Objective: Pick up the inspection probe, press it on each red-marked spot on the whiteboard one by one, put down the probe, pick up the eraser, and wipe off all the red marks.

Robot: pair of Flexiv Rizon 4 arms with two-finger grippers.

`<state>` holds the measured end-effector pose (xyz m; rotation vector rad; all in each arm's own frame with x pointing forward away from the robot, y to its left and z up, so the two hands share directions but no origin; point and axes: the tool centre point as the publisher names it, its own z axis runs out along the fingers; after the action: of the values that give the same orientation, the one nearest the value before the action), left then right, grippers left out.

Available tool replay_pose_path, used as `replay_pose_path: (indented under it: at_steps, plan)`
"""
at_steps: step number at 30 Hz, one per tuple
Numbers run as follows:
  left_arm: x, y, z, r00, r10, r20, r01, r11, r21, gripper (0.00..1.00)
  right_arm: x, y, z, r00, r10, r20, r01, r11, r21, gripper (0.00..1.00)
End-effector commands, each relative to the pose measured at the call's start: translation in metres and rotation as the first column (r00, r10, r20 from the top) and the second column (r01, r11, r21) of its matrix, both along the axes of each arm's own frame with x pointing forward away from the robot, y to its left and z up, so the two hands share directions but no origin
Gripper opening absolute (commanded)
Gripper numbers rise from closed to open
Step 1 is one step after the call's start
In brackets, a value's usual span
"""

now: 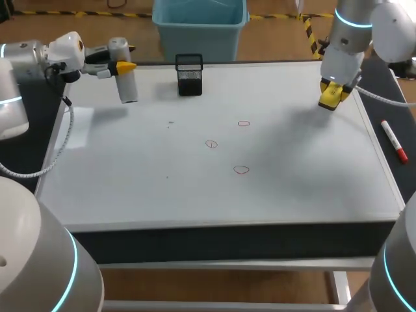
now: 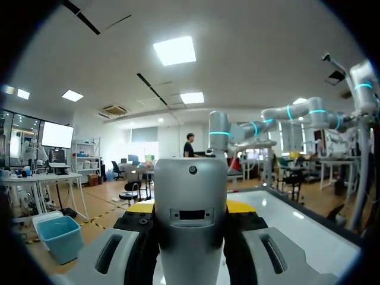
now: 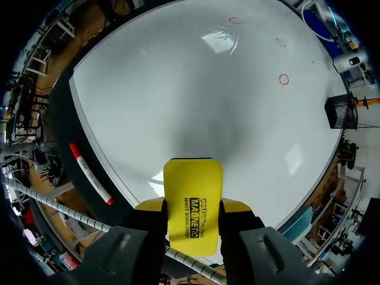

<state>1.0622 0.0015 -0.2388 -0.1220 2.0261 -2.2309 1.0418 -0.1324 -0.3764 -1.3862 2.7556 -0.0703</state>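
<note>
At our left, the left gripper [image 1: 122, 66] lies level over the far left corner of the whiteboard [image 1: 130, 188]. Its fingers are clamped from both sides on the probe [image 1: 125, 75], a silver cylinder standing nearly upright across them. The probe's lower end points down at the board, but does not touch it. In the left wrist view the probe [image 2: 190, 196] fills the whole gap between the two yellow tips.

Near the probe, to its right, a black mesh cup [image 1: 189, 75] stands at the board's far edge. Farther right of that gripper, and nearer to us, three red marks [image 1: 211, 143] lie on the white surface. They are small open circles, apart from one another and well apart from both grippers, and none is wiped.

At our right, the right gripper [image 1: 333, 93] points down over the board's far right part, grasping the eraser [image 1: 330, 99], a yellow block pinched on two opposite sides. In the right wrist view the eraser [image 3: 193, 190] juts out ahead of the fingers, with a soft shadow on the board beyond it. The red marks [image 3: 284, 79] lie well ahead of it.

To the right of that gripper, a white marker [image 1: 394, 140] with red ends lies on the dark ledge beside the board's right edge.
</note>
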Motion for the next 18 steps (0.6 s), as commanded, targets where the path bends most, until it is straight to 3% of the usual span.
replay_pose_path:
  at_steps: [1,12,18]
  plan:
    - [0.002,0.002,0.000,1.000,-0.009,0.000,0.009,1.000,-0.001,0.00,0.000,-0.001,0.001,1.000,0.001,-0.001,-0.001,1.000,-0.003,0.00]
    - [0.002,0.002,0.000,1.000,-0.009,0.000,0.009,1.000,-0.001,0.00,0.000,-0.001,0.001,1.000,0.001,-0.001,-0.001,1.000,-0.003,0.00]
    - [0.002,0.002,0.000,1.000,-0.009,0.000,0.009,1.000,-0.001,0.00,-0.016,0.044,0.015,0.999,0.050,0.009,-0.050,0.999,0.005,0.00]
